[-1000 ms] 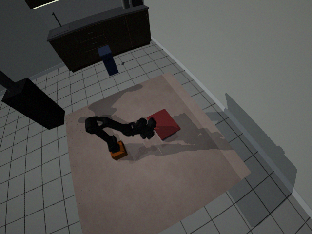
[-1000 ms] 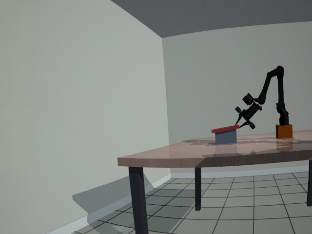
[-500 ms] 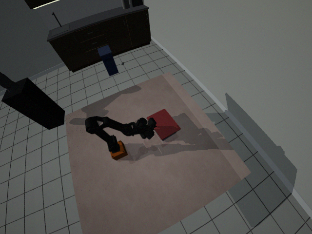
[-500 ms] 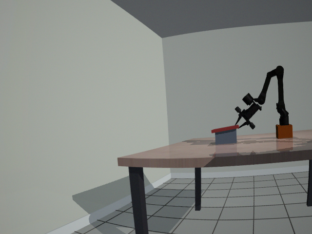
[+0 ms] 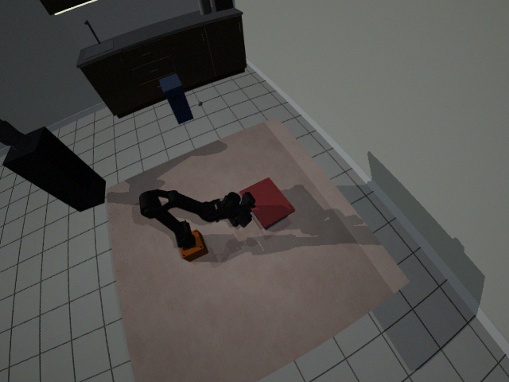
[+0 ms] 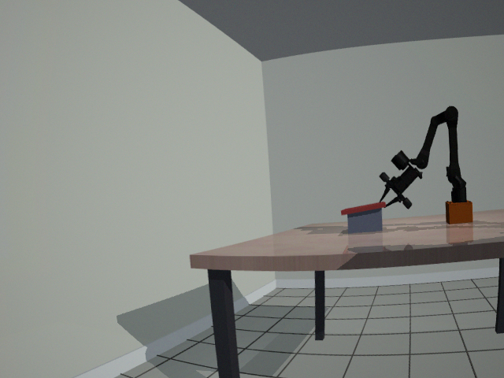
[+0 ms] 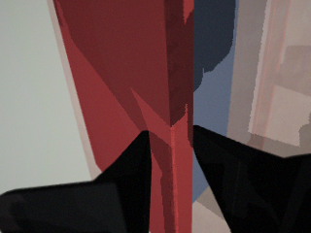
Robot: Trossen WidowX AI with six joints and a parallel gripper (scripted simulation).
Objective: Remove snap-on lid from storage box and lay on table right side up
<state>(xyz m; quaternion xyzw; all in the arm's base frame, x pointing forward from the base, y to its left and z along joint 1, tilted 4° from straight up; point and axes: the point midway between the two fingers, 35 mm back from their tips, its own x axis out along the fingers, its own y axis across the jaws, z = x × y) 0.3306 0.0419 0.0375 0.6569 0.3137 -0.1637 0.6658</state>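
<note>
The red lid [image 5: 271,201] [image 6: 362,209] [image 7: 117,53] lies over the blue-grey storage box [image 6: 365,221] [image 7: 214,104]. In the exterior view the lid is tilted, its side toward the arm higher than its far side. The box stands upright on the table [image 5: 262,296] [image 6: 264,252]. My gripper [image 6: 382,204] [image 7: 169,134] is shut on the lid's raised edge, one finger over its top face and one at its rim's underside. In the top view the fingertips are hidden by the gripper's body. The lid no longer touches the box all round.
The arm's orange base [image 5: 195,247] [image 6: 459,212] stands on the table, on the gripper's side of the box. A pale wall [image 5: 410,103] [image 6: 142,162] rises beyond the table's edge on the box's far side.
</note>
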